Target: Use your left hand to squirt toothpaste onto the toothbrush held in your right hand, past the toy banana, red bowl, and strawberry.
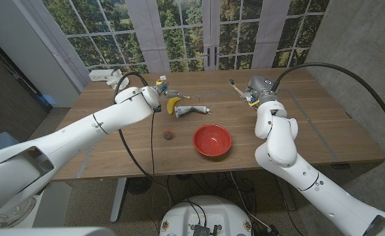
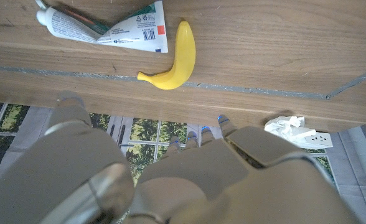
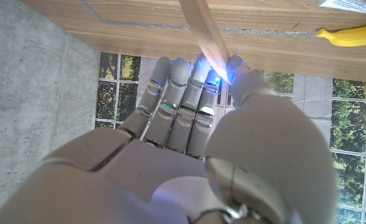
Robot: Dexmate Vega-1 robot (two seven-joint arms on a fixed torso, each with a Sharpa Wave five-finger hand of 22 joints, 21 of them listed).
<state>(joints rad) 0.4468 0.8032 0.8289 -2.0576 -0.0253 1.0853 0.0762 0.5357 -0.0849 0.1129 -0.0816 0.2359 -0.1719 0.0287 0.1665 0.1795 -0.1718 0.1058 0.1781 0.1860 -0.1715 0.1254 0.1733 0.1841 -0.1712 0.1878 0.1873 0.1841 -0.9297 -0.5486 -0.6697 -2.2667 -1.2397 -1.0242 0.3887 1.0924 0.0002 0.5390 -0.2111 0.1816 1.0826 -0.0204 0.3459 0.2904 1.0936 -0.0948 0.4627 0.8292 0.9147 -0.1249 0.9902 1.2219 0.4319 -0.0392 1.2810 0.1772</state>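
A wooden desk seen from above, with two white robot arms reaching in from the near corners. Nearest on the desk sits a red bowl, and just to its left a small dark reddish object, probably the strawberry, too small to make out clearly. Beyond these, near the desk's middle, a yellow toy banana lies just beside a white toothpaste tube; the left wrist view shows the two close together but apart, the tube lying flat. The left robot hand hovers near the far end of the banana with its fingers loosely apart and nothing in them. On the right side, the right robot hand pinches a light wooden toothbrush between its fingertips, the handle slanting up and away, its head toward the far edge. At the far left corner lie a white power strip and a crumpled white tissue. Windows showing green trees stand behind the desk
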